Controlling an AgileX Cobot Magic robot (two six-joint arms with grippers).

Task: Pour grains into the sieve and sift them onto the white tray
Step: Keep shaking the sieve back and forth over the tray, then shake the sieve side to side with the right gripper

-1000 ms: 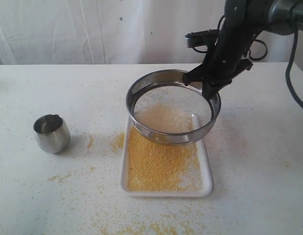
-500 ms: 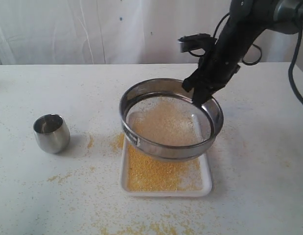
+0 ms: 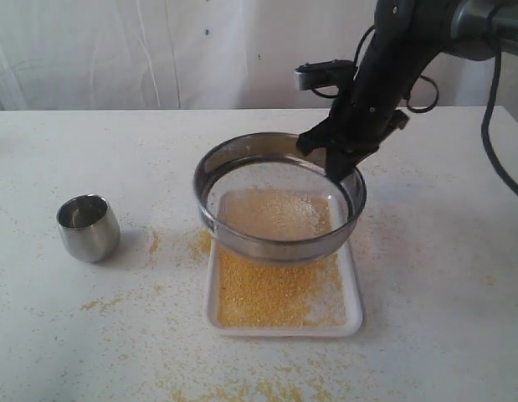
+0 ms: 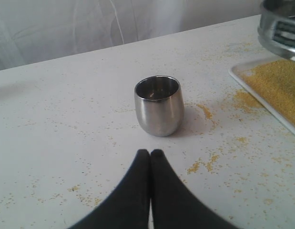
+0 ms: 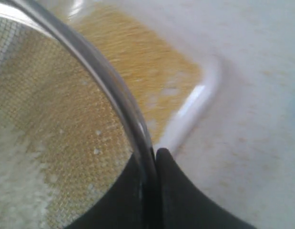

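Seemingly, sieve [image 3: 275, 248] rim inside right end effector [image 3: 335, 166]

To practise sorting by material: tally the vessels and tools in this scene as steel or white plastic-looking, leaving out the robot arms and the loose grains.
Steel: 2 (sieve, small cup)
White: 1 (white tray)
Total: 3
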